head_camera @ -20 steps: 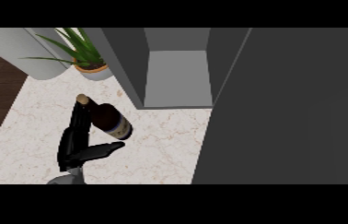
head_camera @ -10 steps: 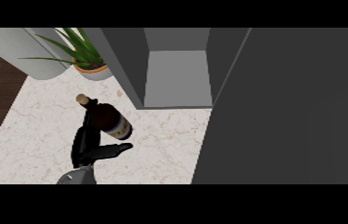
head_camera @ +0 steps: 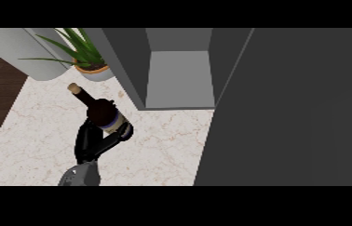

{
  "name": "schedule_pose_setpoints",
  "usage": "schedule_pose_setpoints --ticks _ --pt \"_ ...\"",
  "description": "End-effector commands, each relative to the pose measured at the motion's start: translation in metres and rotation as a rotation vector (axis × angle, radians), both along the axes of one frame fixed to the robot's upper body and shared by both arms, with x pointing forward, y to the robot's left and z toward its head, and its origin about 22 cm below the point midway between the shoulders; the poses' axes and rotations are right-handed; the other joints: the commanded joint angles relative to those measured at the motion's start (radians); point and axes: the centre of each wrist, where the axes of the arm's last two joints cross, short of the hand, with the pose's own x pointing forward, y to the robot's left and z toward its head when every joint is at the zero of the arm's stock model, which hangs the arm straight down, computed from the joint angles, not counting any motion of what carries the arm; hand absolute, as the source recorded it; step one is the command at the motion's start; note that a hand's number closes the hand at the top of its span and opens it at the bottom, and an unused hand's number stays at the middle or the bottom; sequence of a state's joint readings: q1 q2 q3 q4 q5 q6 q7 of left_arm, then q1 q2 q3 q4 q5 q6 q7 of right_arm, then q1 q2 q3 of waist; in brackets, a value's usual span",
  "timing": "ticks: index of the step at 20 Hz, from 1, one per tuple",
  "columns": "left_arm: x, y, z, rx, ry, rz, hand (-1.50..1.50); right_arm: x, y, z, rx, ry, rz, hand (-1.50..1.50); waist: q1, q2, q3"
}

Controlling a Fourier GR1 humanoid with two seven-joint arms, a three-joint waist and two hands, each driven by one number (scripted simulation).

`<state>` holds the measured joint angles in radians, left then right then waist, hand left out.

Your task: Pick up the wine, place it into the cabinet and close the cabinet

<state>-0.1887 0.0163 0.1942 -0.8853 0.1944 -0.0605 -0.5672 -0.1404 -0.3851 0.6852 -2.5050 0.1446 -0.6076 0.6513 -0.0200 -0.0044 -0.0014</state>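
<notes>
Dark wine bottle clasped low on body by left hand, fingers curled round it, neck projecting up-left past fingertips. Hold likely set low to keep neck free; open cabinet up-right of fingers.

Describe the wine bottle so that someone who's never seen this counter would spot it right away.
Start at the pale marbled counter, left of the open grey cabinet. The wine bottle shows there, nearer the robot than the potted plant, with the left hand curled round its lower part. No neighbour shares its dark body, tan top and pale label band.
</notes>
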Motion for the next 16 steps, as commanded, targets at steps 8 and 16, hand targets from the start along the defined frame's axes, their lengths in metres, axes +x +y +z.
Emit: schedule_pose_setpoints --ticks 8,16 --pt "0.009 0.006 0.001 0.086 -0.08 0.013 1.5 -0.028 -0.017 0.018 0.019 -0.101 -0.037 -1.5 0.006 0.002 0.001" --pt "-0.01 0.028 0.005 0.083 -0.104 -0.248 1.5 -0.026 -0.016 0.011 0.031 -0.1 -0.032 -1.5 0.009 -0.003 0.002"
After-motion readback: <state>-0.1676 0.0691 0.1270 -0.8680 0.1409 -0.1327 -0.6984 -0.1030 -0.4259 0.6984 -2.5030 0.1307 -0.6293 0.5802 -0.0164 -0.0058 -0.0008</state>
